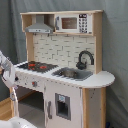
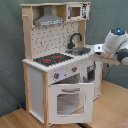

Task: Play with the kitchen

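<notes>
The kitchen is a tall white and light-wood toy with a black-red hob, a steel sink, a black faucet and a grey hood. In the second exterior view the kitchen has its windowed oven door tilted open. My gripper hovers in front of the counter by the sink, holding nothing that I can see. In the first exterior view only part of the white arm shows at the left edge.
A toy microwave sits on the top shelf. A grey curtain hangs behind the kitchen. The floor is wood. The arm's white base is at the first exterior view's bottom left.
</notes>
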{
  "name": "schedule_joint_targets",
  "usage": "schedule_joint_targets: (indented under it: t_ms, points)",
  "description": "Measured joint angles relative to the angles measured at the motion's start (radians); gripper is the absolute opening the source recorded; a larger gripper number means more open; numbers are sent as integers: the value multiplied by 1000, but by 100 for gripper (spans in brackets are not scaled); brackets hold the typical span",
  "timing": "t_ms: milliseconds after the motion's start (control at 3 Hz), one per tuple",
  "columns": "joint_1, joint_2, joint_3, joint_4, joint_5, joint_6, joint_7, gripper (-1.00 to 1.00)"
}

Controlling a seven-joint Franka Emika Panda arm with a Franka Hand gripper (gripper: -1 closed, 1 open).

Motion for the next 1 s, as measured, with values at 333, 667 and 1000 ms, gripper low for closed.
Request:
schedule_joint_targets:
  t_ms: [333, 667, 1000]
  points:
    - [-26, 71, 1, 0, 32, 32, -75, 100]
    - [-50, 156, 1, 1, 42, 73, -141, 100]
    - [-68, 245, 2, 3, 42, 119, -196, 100]
